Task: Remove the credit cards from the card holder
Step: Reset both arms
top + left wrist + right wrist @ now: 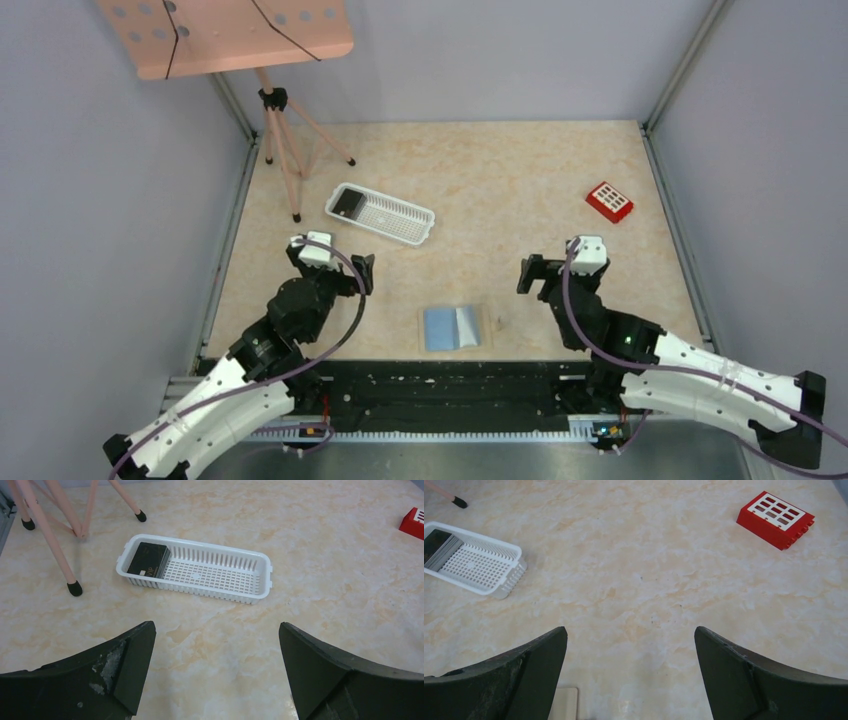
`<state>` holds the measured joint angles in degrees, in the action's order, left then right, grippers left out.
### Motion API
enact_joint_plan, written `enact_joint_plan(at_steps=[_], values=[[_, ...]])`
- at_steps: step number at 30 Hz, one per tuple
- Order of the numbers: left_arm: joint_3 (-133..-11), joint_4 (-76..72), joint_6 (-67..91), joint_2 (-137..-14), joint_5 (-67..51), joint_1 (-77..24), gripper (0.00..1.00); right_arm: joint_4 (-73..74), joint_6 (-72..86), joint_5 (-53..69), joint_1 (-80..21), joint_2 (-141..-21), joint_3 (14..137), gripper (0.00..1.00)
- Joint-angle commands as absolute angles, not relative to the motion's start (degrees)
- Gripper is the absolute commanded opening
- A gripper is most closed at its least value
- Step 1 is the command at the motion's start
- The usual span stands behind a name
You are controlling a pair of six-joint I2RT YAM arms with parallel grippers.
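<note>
The card holder (456,328) lies open and flat near the table's front edge, between the two arms. Its left half is blue and its right half pale grey. It rests on a beige sheet (487,312), whose corner (565,703) shows in the right wrist view. I cannot tell whether any cards sit in it. A dark stack of cards (148,559), the top one marked VIP, lies in the left end of the white basket (235,582). My left gripper (340,268) (216,626) is open and empty over bare table, facing the basket. My right gripper (548,270) (630,630) is open and empty too.
The white basket (400,222) (504,577) stands behind the left gripper. A red box with white squares (609,201) (775,519) sits at the back right. A pink music stand's tripod (285,140) (55,540) stands at the back left. Metal rails edge both sides.
</note>
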<state>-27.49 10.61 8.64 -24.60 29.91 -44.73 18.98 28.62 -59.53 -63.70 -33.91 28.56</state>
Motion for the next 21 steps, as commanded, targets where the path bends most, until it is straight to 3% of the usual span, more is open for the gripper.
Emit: enact_joint_plan(at_steps=[1,6,17,21], values=[[-29.68,9.43,10.98,-25.98,28.77,-44.82,0.99,13.97,24.93,-52.37,-60.40,-35.25,30.21,0.98],[-30.38,10.04,10.32,-27.81,19.50,-44.82,0.99,12.28,21.27,-47.54,-60.35,-38.11,30.79,0.99],[-33.25,12.40,14.33,-28.72,11.75,-44.82,0.99,15.69,28.44,-38.30,-60.36,-37.77,35.44,0.99],[-34.53,12.39,13.11,-27.65,12.06,-44.82,0.99,17.59,28.31,-40.47,-60.32,-37.02,38.79,0.99]])
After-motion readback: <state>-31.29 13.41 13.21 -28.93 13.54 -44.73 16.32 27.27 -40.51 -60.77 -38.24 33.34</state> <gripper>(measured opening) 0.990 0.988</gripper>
